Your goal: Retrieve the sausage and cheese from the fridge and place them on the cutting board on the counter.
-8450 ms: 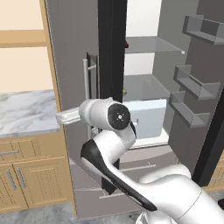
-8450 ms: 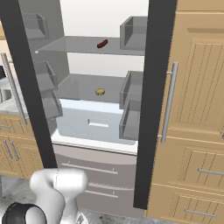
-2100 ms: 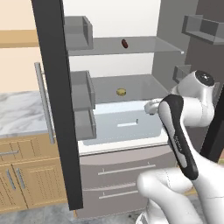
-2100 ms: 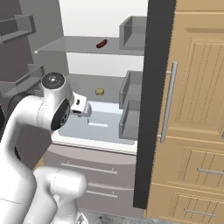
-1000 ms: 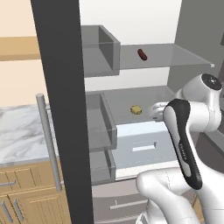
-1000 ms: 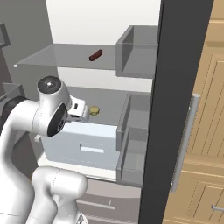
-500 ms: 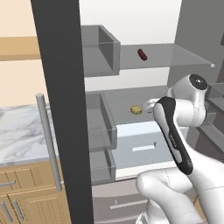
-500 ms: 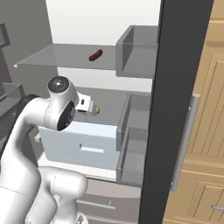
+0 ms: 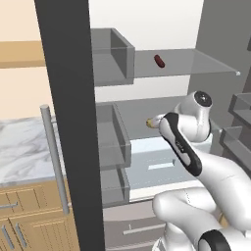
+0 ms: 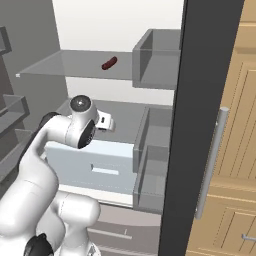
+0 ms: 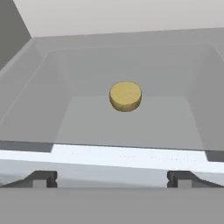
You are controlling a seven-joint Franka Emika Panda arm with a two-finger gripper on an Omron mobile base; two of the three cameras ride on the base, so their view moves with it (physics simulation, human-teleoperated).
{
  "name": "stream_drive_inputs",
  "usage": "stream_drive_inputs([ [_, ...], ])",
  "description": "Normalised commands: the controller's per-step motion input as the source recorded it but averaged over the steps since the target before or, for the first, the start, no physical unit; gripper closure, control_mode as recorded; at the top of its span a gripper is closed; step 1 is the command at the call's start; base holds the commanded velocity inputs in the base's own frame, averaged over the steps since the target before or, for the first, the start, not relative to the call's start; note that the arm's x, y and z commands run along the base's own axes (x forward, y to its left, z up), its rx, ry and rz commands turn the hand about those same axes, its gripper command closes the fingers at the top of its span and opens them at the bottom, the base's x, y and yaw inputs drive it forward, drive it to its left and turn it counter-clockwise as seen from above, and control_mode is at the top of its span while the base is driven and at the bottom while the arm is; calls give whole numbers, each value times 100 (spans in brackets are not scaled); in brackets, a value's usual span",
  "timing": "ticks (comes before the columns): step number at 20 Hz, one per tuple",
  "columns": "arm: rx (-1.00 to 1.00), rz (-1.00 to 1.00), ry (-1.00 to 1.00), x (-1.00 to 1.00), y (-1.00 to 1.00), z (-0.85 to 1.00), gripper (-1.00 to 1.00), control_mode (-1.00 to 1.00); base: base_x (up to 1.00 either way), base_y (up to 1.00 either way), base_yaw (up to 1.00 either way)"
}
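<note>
The cheese [image 11: 125, 96] is a round yellow puck lying on the grey middle shelf of the open fridge [image 9: 215, 44]. My gripper [image 11: 113, 178] is open, level with that shelf and a short way in front of the cheese, with nothing between its fingertips [image 11: 41, 178]. In the left base view the gripper [image 9: 157, 120] sits right beside the cheese [image 9: 149, 123]. The dark red sausage [image 9: 159, 61] lies on the glass shelf above, also the sausage [image 10: 109, 63] in the right base view. The marble counter [image 9: 22, 152] lies left of the fridge. The cutting board is out of view.
A white drawer [image 9: 157, 164] sits just under the middle shelf. Grey door bins [image 9: 110, 142] jut from the left door, and more bins [image 10: 155, 145] from the right door. The dark door edge [image 9: 68, 122] with its bar handle [image 9: 54, 162] stands close on the left.
The hand has swung left and forward into the middle shelf opening, closer to the cheese. The jaws stay open. The sausage and cheese have not moved.
</note>
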Motion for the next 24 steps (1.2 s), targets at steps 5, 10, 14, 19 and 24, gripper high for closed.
stream_drive_inputs([
  [5, 0, 0, 0, 44, 0, -9, -100, -100, 0, 0, 0],
  [10, 0, 0, 2, 41, 0, 0, -100, -100, 0, 0, 0],
  [14, 0, 0, 3, 40, 0, -12, -100, -100, 0, 0, 0],
  [19, 0, 0, 0, 32, 0, -27, -100, -100, 0, 0, 0],
  [24, 0, 0, 0, 28, 0, -23, -100, -100, 0, 0, 0],
])
